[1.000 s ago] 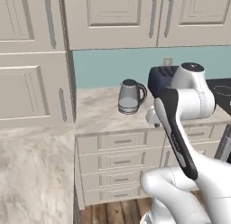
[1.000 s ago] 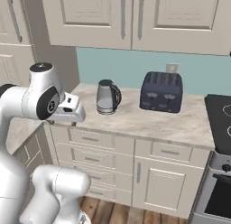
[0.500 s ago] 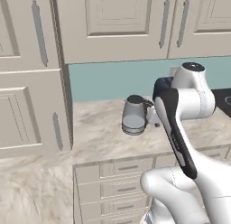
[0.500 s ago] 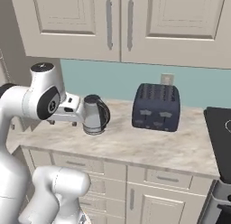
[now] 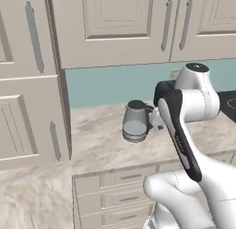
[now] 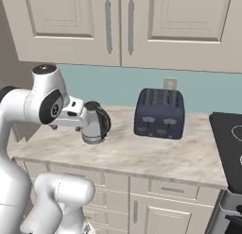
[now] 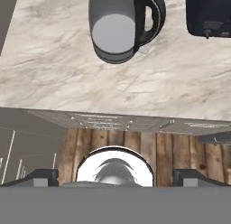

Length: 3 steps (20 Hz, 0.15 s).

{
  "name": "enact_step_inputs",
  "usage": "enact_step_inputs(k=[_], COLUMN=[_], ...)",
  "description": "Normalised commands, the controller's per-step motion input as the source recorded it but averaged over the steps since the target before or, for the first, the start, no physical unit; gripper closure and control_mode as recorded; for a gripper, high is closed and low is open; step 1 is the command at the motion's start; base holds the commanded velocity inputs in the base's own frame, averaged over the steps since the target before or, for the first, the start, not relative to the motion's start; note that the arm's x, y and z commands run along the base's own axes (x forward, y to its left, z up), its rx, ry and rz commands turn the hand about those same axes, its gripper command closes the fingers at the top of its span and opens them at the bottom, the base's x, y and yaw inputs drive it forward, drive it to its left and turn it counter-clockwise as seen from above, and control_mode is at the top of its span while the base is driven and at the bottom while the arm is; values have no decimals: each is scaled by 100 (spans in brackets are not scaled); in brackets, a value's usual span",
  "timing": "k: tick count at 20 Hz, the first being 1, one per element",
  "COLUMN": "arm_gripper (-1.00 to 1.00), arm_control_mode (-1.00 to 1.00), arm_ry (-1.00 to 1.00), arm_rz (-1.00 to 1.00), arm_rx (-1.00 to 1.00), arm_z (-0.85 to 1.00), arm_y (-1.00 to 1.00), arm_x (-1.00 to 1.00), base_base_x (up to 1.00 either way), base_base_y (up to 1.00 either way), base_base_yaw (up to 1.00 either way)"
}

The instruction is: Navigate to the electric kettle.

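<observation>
The electric kettle (image 5: 136, 122) is a small silvery-grey jug with a dark lid, loop handle and round base. It stands upright on the marble counter (image 5: 99, 142) below the wall cabinets. In the right base view the kettle (image 6: 96, 122) sits just behind my hand. My gripper (image 7: 117, 179) hangs open and empty over the counter's front edge, looking down. In the hand view the kettle (image 7: 118, 24) stands at the top, well clear of the wide-apart fingertips (image 7: 41, 177).
A dark boxy toaster (image 6: 159, 114) stands to the right of the kettle, below a wall outlet (image 6: 170, 83). A black stovetop (image 6: 229, 138) lies at the far right. A tall cabinet (image 5: 27, 89) bounds the counter's left end. Drawers (image 5: 115, 189) front the counter, above wood floor (image 7: 135, 148).
The whole picture has shifted: the base has driven closer to the counter, so kettle and toaster look larger and nearer. The arm's pose and the open gripper look the same.
</observation>
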Motion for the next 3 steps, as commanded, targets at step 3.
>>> enact_step_inputs(k=[3], arm_gripper=[-100], arm_control_mode=[100], arm_ry=[0], arm_rz=[0], arm_rx=[0], arm_z=[0], arm_y=[0], arm_x=[0], base_base_x=[1], base_base_y=[0], base_base_yaw=[-10])
